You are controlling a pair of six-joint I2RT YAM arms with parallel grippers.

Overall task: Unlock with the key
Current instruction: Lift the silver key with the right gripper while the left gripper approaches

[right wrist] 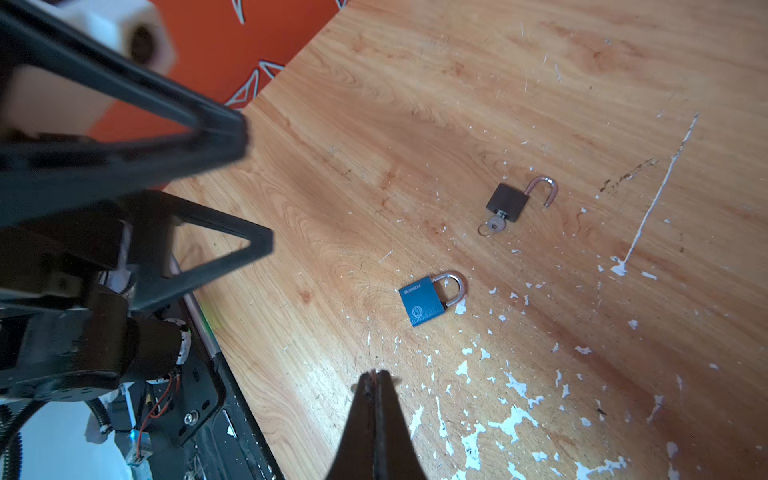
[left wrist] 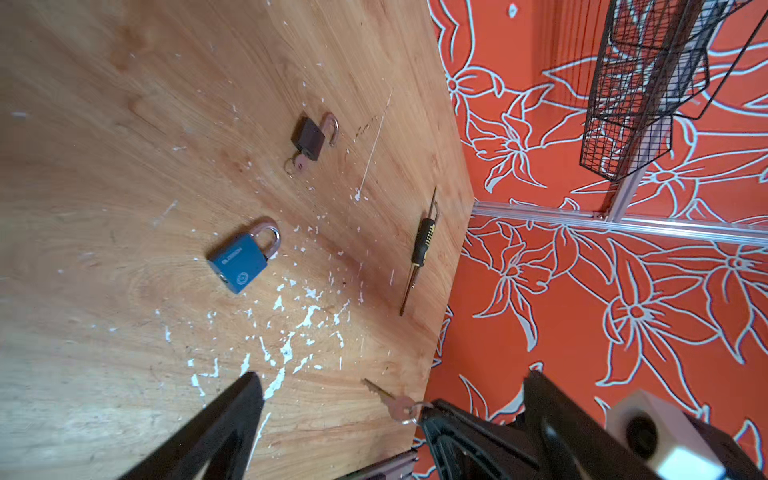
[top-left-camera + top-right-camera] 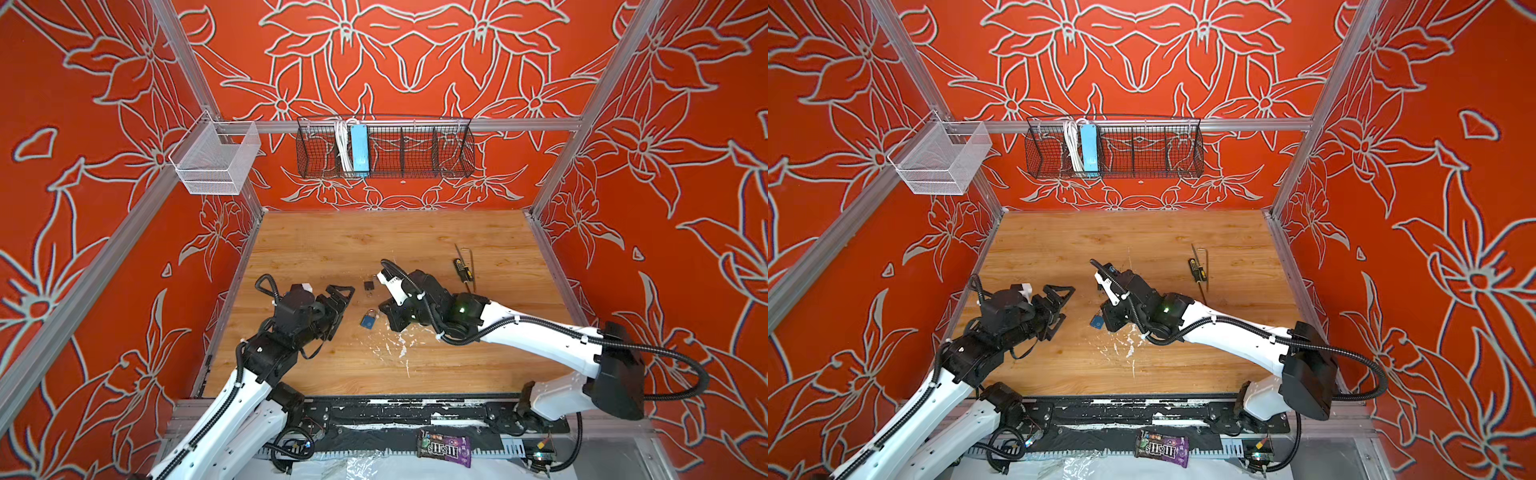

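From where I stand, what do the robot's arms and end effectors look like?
The left arm and right arm have white shells and black joints, with black ribbed cables alongside. A green light glows on the right one. The left end effector and right end effector are black, with two triangular open-frame fingers.

A blue rectangular metal padlock with a silver shackle lies flat on the wooden tabletop, just below the centre of a top view, its shackle pushed home and its printed face up. Just above it in that view, and apart from it, a smaller dark brown square padlock also lies flat, its shackle sprung open with one end free and a small silver key on a ring sitting in its keyhole. Another brass-coloured key on a ring shows at the lower middle of the left wrist view, near the tabletop's edge.
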